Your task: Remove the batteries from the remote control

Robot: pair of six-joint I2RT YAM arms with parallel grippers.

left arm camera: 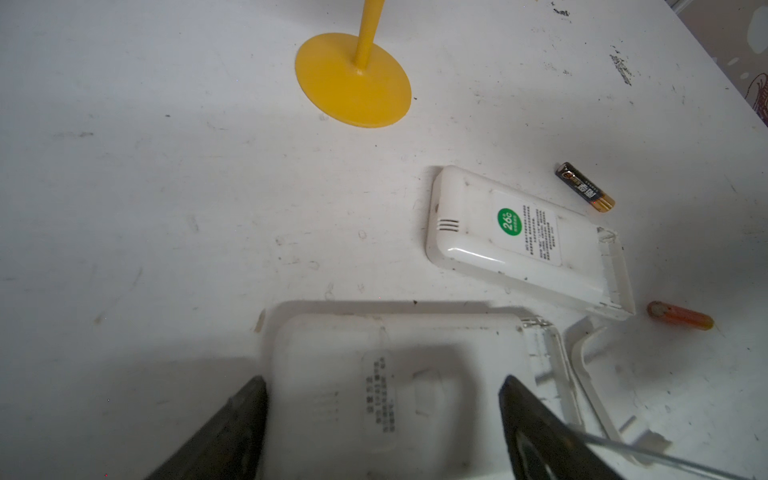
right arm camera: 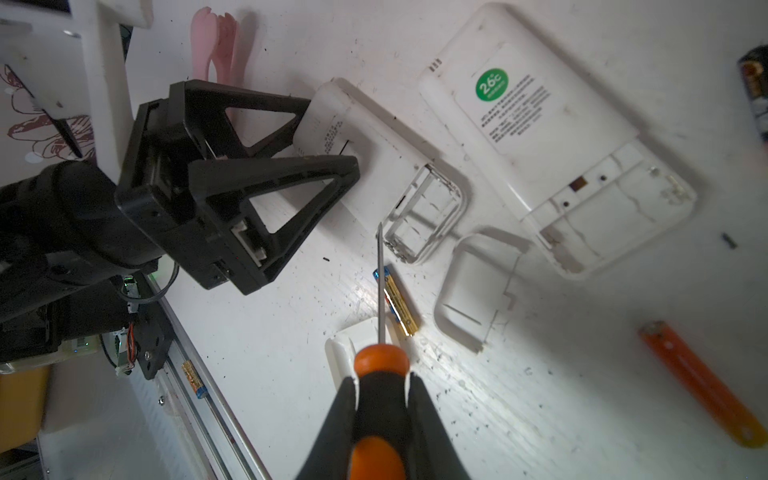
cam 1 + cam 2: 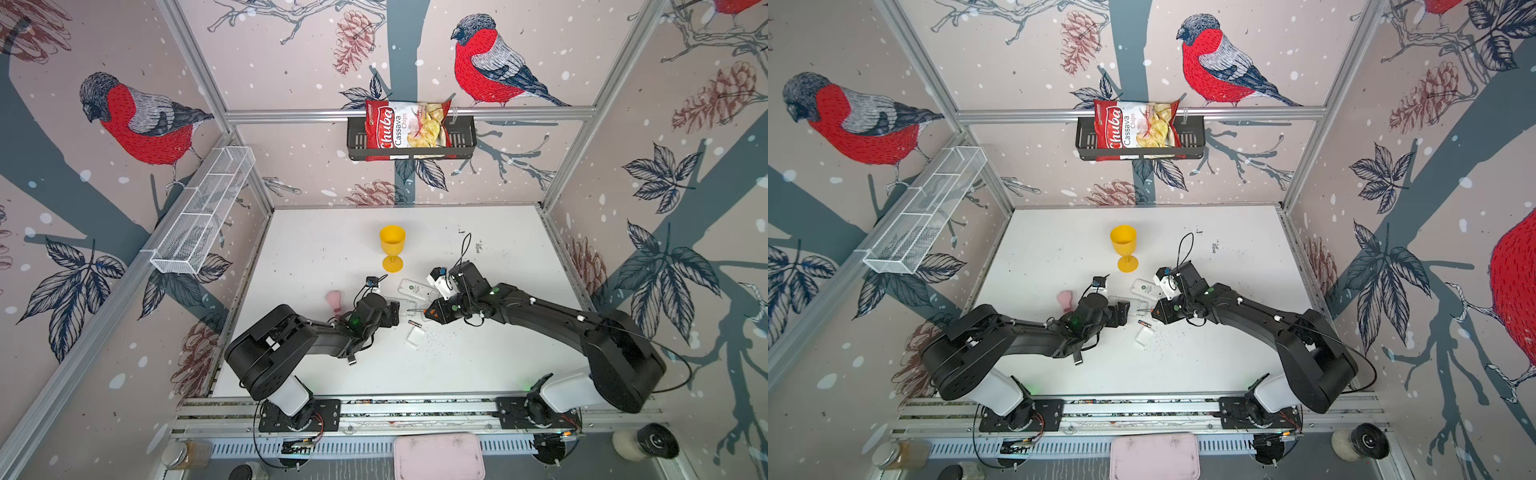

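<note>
I see my right gripper (image 2: 382,376) clamped on the screwdriver (image 2: 381,359), its shaft over a loose battery (image 2: 401,307); left gripper (image 2: 330,135) spread wide over the remote (image 2: 386,166).

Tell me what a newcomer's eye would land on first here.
The bright yellow goblet stands upright mid-table, and a red chips bag sits in the black basket on the back wall. Near the front, the right pincer is shut on an orange-and-black screwdriver, its tip beside the open battery bay of a white remote, with a loose battery lying close by.
</note>
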